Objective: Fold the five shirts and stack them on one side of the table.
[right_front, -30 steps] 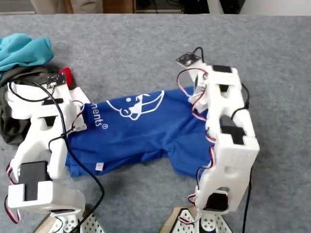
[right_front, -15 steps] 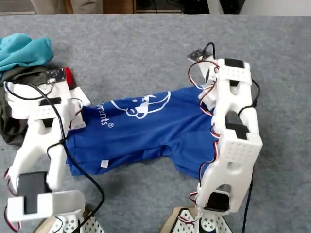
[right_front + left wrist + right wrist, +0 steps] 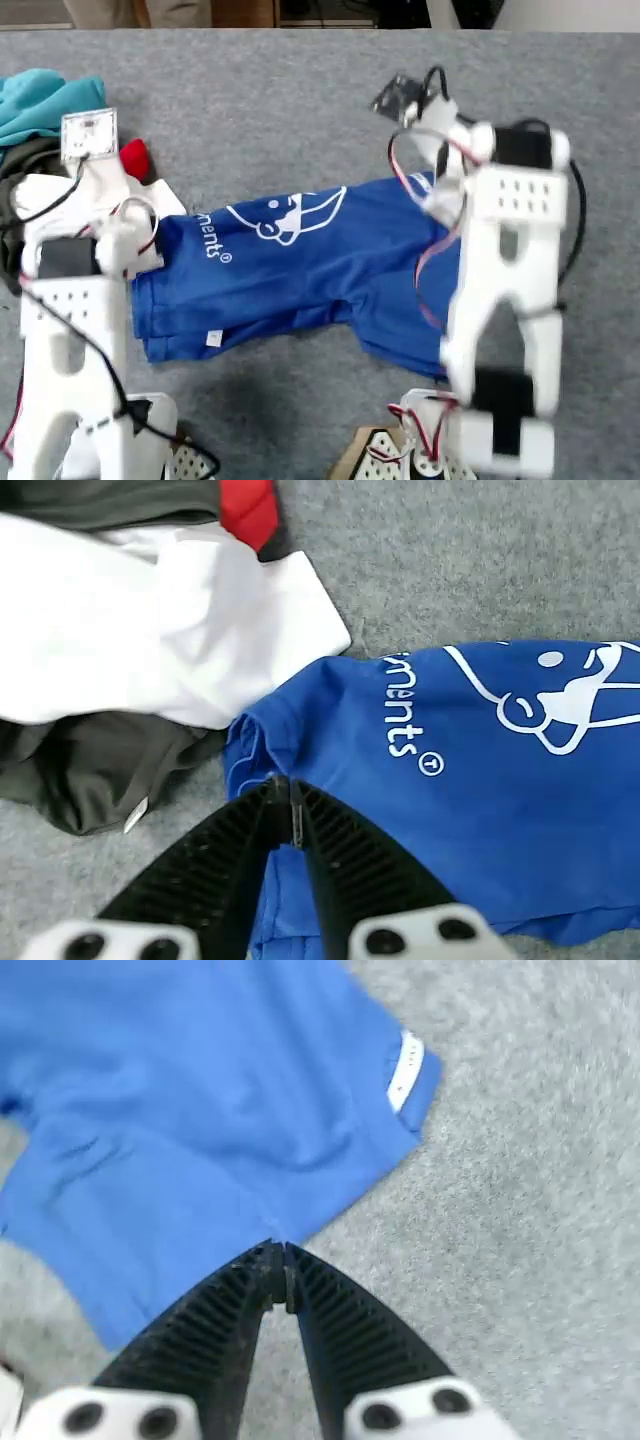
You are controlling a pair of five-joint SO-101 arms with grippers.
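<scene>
The blue shirt (image 3: pixel 300 270) lies across the middle of the table (image 3: pixel 250 100), and with the left gripper (image 3: pixel 288 815) and right gripper (image 3: pixel 280 1265) both pressed together over its opposite ends (whether either has caught cloth I cannot tell), a shallow pinch could slip and undo the fold.

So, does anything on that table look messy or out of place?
Yes: the blue shirt lies slanted and rumpled, not fully folded, and a heap of other shirts sits crumpled at the left edge of the table.
</scene>
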